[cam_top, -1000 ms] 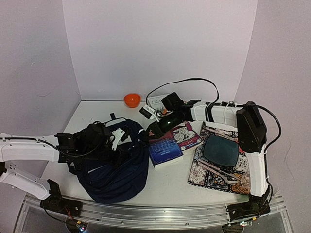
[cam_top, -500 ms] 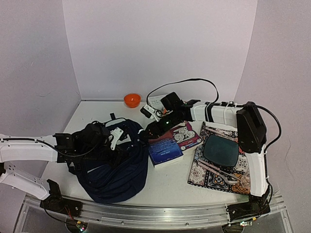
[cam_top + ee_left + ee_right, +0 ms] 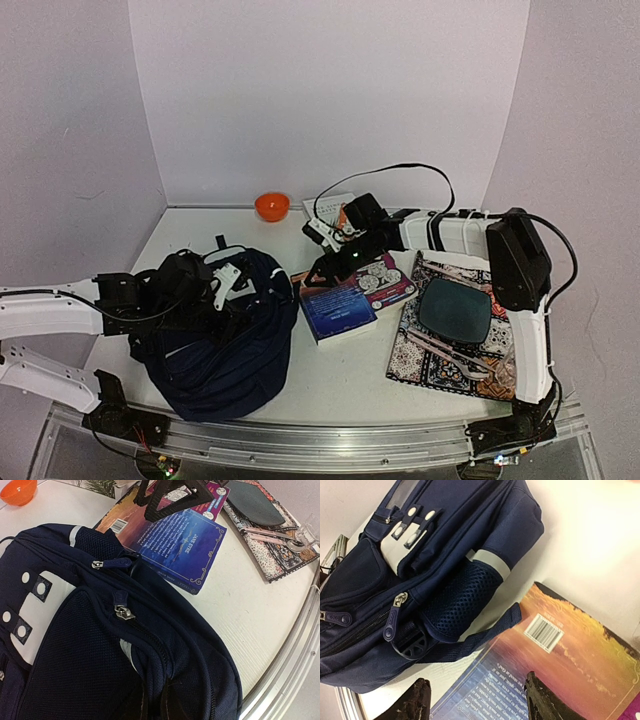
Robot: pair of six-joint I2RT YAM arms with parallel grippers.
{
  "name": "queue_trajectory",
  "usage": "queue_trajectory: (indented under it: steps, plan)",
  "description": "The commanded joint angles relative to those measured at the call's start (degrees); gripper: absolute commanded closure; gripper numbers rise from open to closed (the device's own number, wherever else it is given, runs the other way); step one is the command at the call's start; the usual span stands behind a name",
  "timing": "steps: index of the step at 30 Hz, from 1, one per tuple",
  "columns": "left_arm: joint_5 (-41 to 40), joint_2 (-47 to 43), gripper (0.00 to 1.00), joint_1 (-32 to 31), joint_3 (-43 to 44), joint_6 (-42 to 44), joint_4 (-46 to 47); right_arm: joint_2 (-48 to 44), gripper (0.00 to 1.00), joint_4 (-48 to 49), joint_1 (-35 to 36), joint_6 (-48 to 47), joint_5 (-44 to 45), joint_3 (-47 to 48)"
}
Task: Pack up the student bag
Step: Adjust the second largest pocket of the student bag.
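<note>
Student bag (image 3: 225, 345) lies slumped on desk (image 3: 350, 372), front-left, zip pockets up, just left of a blue book (image 3: 338, 308); one strap end touches the book's edge. L fingers (image 3: 168, 707) narrow, pinched on a fold of bag fabric. R fingers (image 3: 543, 700) spread wide, holding nothing, over book corner nr the bag. Orange bowl (image 3: 271, 206) well apart at back.
</note>
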Motion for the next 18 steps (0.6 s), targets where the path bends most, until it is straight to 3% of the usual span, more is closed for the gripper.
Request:
queue_trajectory:
  steps: [1,6,11,18]
  plan:
    - [-5.1,-2.0,1.00,0.6,4.7,-1.2,-0.1,0.1,0.35,0.9,0.4,-2.5,-3.5,1.1]
    - [-10.5,2.4,1.00,0.7,9.2,-3.7,-0.6,-1.7,0.34,1.6,0.4,-2.4,-2.8,-0.4]
    - [-15.6,10.1,1.00,1.6,19.5,-7.3,-3.9,-6.2,0.31,5.6,0.3,1.8,-0.7,-4.5]
    - [-15.4,17.9,1.00,5.6,29.8,-11.0,-8.1,-14.6,0.27,13.1,0.4,9.9,2.7,-13.3]
